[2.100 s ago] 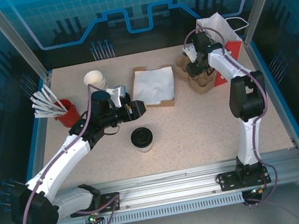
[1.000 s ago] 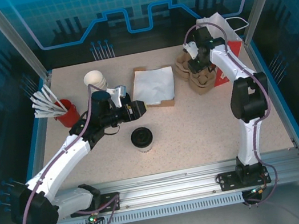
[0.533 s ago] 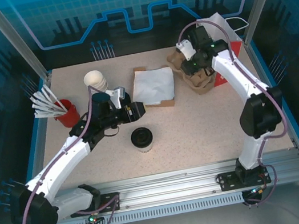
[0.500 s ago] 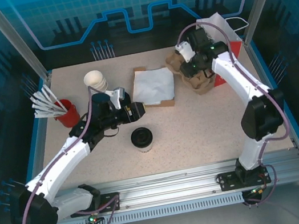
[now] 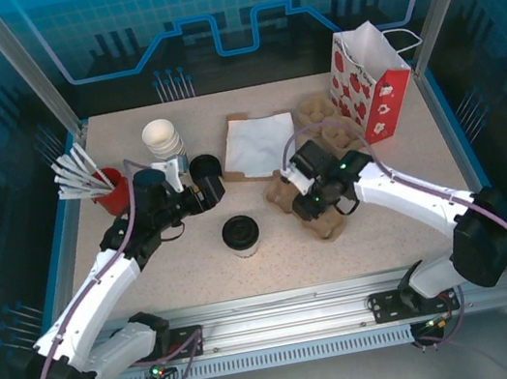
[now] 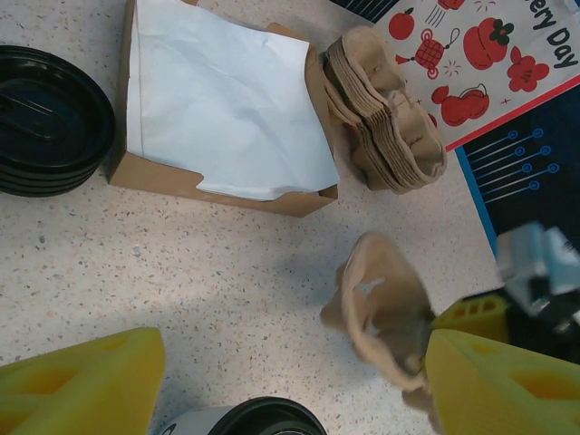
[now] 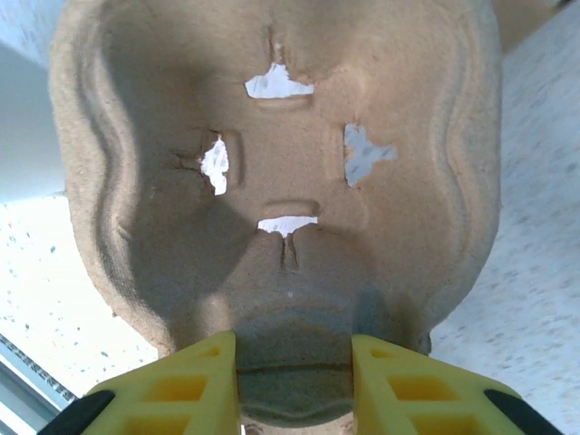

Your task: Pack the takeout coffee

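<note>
Coffee cup is waiting; right claw, clamping a cardboard carrier, is arriving beside it; left claw apart.

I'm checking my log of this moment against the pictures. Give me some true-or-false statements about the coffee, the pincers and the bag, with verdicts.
1. The right pincer grips a cardboard carrier. True.
2. The coffee sits in the carrier. False: it stands on the table, left of the carrier and apart from it.
3. The left pincer is open and holds nothing. True.
4. The coffee has no lid. False: a black lid covers it.
5. The red bag lies flat. False: it stands upright at the table's far right corner.
</note>
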You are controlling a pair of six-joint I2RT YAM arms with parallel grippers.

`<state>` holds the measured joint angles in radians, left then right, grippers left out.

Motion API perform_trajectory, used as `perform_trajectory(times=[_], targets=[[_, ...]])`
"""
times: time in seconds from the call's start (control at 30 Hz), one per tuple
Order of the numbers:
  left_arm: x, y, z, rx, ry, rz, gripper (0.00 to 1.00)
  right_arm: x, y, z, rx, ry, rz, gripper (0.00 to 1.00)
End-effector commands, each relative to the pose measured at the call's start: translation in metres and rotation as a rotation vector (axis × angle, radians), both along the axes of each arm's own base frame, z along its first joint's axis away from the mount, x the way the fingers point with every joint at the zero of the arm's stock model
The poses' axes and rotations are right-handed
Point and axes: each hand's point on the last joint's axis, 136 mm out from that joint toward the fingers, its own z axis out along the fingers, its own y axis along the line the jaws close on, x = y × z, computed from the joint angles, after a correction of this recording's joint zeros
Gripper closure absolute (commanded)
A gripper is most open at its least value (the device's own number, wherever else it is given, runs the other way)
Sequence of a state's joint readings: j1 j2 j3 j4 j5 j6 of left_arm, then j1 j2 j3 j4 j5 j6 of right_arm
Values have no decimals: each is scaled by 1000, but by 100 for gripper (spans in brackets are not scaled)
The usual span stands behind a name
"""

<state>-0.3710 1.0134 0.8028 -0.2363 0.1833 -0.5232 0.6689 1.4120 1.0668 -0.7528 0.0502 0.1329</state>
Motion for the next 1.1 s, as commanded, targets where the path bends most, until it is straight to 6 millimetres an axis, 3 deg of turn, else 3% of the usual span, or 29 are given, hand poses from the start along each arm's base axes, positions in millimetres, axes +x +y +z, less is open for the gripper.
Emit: perform_trajectory(times=[0.0,0.53,1.07], targets=[[-1,5,3,18,-17,10,22,4,9,-13,8,-20,-63,68],[1,2,2,18,-5,-2,22,8,21,-58,-37,20,-54,67],[0,1,-4,23,10,-7,22,9,26,-66,-54,21,-44,63]])
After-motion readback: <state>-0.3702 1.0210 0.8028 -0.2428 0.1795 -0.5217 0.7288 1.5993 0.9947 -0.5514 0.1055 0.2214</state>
